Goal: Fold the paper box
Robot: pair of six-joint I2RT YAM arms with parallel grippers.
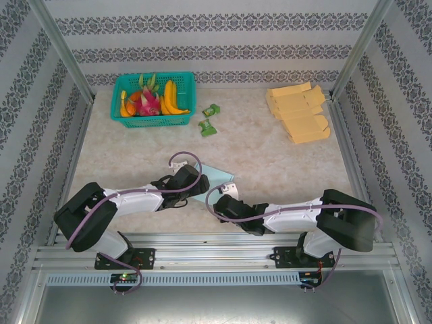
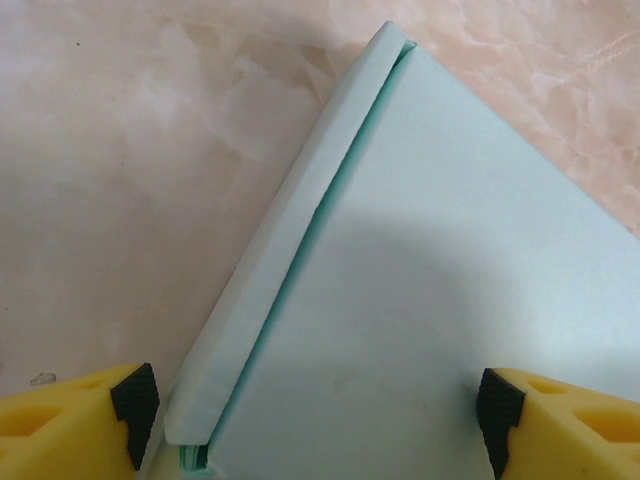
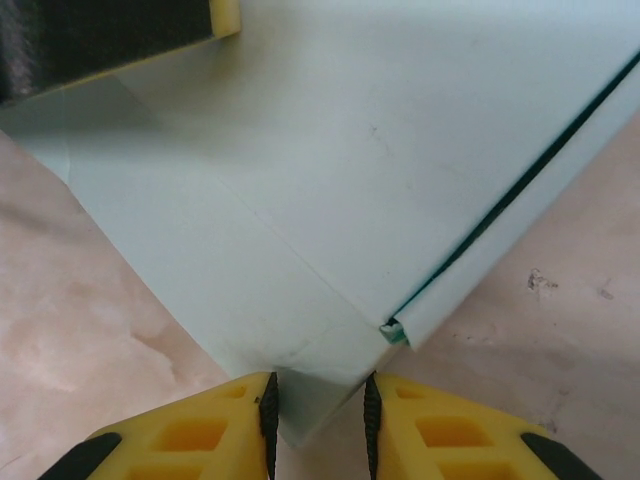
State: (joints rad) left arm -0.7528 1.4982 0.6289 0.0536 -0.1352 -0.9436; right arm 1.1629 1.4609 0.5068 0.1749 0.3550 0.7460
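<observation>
— One box on your table, or more?
— One in play: your pale teal paper box [image 1: 216,177] lies flat on the marbled tabletop [image 1: 283,169], near the front edge, with both arms reaching in over it. A long side flap [image 2: 260,270] is folded up along one edge.
— And my two grippers?
— Your left gripper [image 2: 315,420] hangs over the box with its jaws spread wide. One black pad [image 2: 135,400] sits just outside the folded flap, the other over the flat panel, and nothing is grasped. Your right gripper [image 3: 318,410] has its jaws drawn close, and one corner of the box lies in the narrow gap between them. Whether the pads actually pinch that corner, I cannot tell from this angle.
— What else is there?
— One green plastic basket [image 1: 154,118] of fruit stands at the back left, and two small green packets [image 1: 211,109] lie just beside it. At the back right is one pile of tan folded cartons [image 1: 300,111], perhaps four, though they overlap too much for you to count on that.
</observation>
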